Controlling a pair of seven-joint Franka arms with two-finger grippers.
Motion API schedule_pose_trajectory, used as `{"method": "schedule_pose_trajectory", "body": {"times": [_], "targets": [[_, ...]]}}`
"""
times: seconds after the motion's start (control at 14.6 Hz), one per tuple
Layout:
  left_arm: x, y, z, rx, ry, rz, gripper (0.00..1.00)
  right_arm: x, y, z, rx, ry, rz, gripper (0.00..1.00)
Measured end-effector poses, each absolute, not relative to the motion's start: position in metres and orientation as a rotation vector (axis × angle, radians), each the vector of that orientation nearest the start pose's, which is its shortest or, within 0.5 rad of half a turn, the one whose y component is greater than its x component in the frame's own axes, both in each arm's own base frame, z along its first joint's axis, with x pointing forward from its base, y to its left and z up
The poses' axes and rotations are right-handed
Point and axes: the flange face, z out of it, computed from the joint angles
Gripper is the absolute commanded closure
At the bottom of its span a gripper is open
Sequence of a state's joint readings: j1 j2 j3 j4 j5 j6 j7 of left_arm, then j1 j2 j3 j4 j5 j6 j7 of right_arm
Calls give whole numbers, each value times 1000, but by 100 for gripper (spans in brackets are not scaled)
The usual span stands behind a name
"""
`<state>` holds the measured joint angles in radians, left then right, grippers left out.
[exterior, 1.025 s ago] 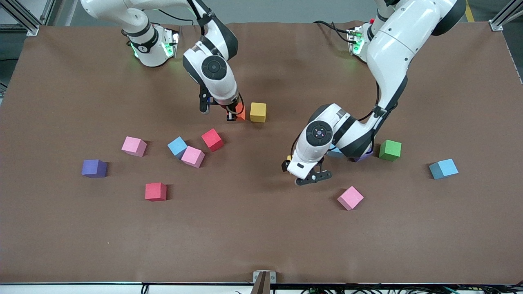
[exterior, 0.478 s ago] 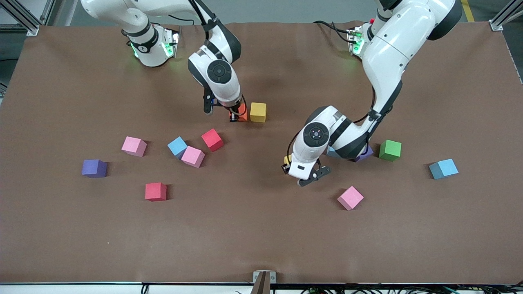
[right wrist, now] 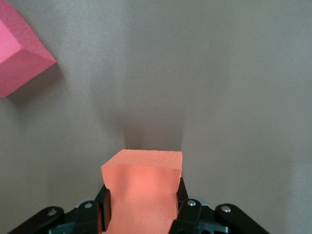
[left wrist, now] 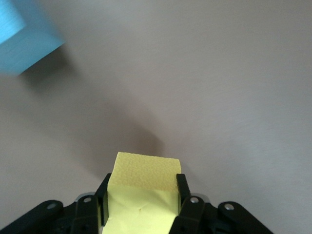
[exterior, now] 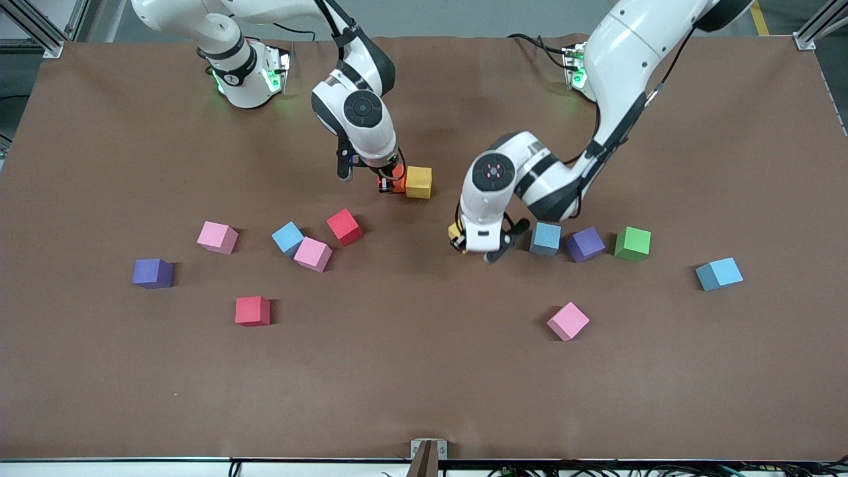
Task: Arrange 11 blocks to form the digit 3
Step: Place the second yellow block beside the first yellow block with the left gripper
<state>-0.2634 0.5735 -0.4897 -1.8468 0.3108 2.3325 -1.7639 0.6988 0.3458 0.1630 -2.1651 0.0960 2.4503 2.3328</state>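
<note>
My right gripper [exterior: 391, 183] is shut on the orange block [exterior: 396, 177], low and close beside a yellow block [exterior: 419, 182] on the table. In the right wrist view the orange block [right wrist: 144, 180] fills the jaws. My left gripper [exterior: 464, 242] is shut on a second yellow block [exterior: 455, 230], held just above the mat beside a blue block [exterior: 546, 238]. In the left wrist view this yellow block [left wrist: 146, 178] sits between the fingers, with a shadow under it.
Purple [exterior: 585, 244] and green [exterior: 633, 243] blocks continue the row from the blue one, with a light blue block [exterior: 719, 273] and a pink block [exterior: 568, 321] nearby. Toward the right arm's end lie a red block [exterior: 344, 226], light blue [exterior: 287, 238], two pink, purple [exterior: 153, 273] and red [exterior: 252, 311].
The left gripper shut on the yellow block and carried it toward the robots' bases, uncovering the blue and purple blocks. The right gripper edged the orange block closer to the yellow one.
</note>
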Motion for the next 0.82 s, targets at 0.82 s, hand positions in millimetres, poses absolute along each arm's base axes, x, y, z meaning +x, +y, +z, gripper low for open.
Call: {"method": "schedule_pose_trajectory", "body": {"times": [0.82], "targets": [[368, -422, 234, -2372, -2165, 53, 84, 372, 416, 227, -2263, 2261, 97, 98]]}}
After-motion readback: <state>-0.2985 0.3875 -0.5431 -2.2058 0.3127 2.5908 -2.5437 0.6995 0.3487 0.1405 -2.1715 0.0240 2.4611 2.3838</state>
